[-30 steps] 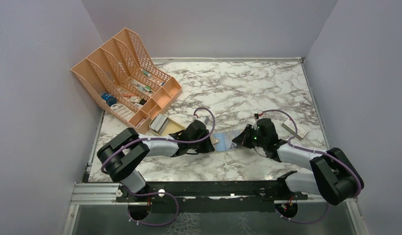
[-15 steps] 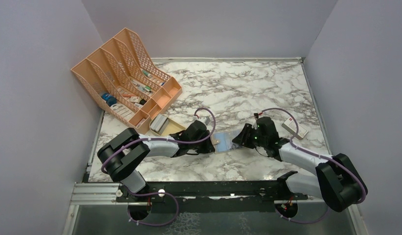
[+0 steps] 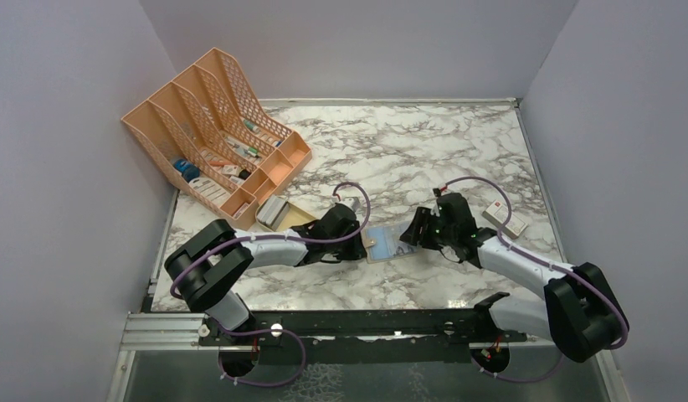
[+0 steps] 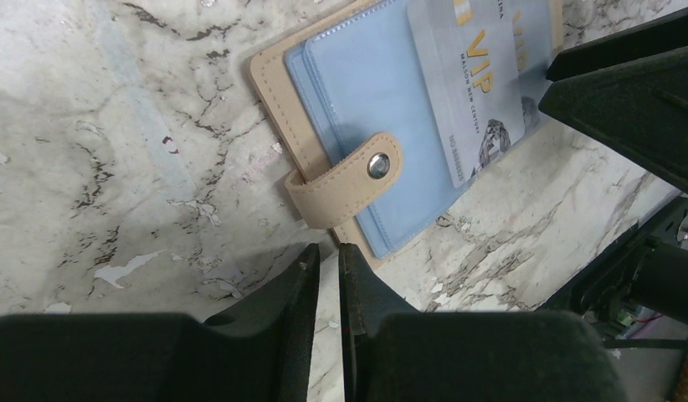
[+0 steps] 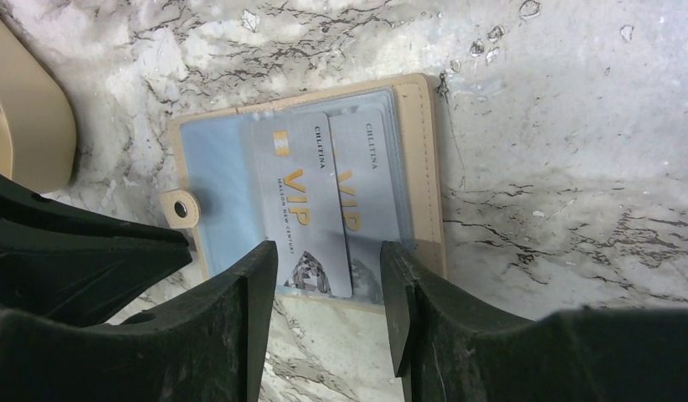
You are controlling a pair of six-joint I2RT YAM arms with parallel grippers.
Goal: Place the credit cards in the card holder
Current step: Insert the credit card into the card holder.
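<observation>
A white, grey-veined marble table [image 3: 424, 142] between plain grey walls carries the work. The right gripper [image 5: 326, 289] stands open, its jaws spread either side of the near end of a tilted credit card [image 5: 303, 213]. That card lies on the opened card holder [image 5: 424, 167], just within its edge. A second card [image 5: 370, 180] at its 3 o'clock looks already pocketed. At the holder's 9 o'clock in the top view, the left gripper [image 4: 328, 268] sits nearly closed on nothing, beside the snap strap [image 4: 345, 180]. The step in hand appears to be seating the card. Next comes a straight nudge toward 12 o'clock while the left steadies the holder.
</observation>
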